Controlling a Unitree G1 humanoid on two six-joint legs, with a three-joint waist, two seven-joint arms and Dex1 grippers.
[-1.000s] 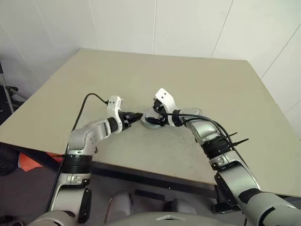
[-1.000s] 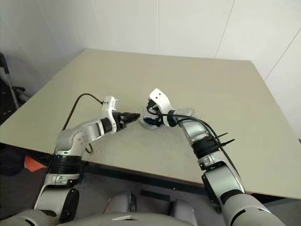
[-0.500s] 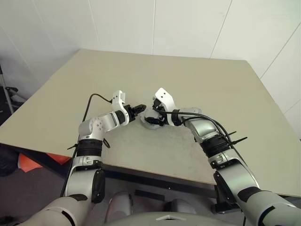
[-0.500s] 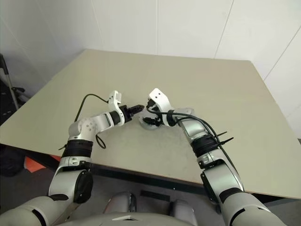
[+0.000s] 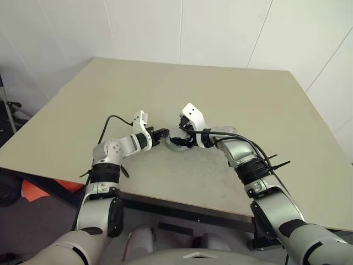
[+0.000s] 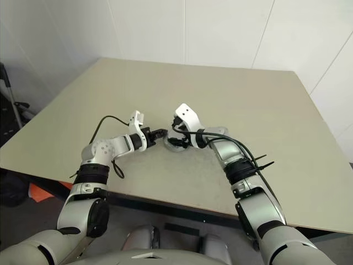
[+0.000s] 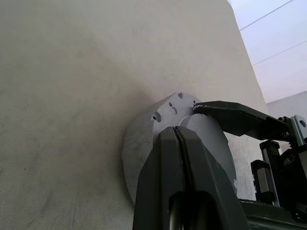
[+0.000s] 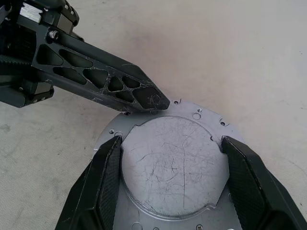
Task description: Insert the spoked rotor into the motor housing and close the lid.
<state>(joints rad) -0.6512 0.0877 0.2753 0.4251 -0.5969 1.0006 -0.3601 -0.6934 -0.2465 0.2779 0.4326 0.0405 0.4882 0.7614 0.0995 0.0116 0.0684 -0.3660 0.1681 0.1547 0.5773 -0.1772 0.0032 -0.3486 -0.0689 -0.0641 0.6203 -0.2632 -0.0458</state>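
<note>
Large beige tabletop point(image 5: 231, 105), near-centre holds work. Round grey metal motor housing point(image 8: 175, 165), scratched flat lid on top, thick drum-like body. Right gripper point(image 8: 173, 160) spread wide, fingers clasping housing's sides. Left gripper point(image 8: 156, 101), fingers pressed together, tips touching housing's left rim.

Scratched silver-grey motor housing point(image 8: 175, 165), black left pincer point(image 8: 152, 100) fingers, beige table point(image 5: 165, 88)

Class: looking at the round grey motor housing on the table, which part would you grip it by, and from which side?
Grip the motor housing by its raised round body, fingers on opposite sides of the curved wall, coming from above. The right gripper already straddles it like that.
</note>
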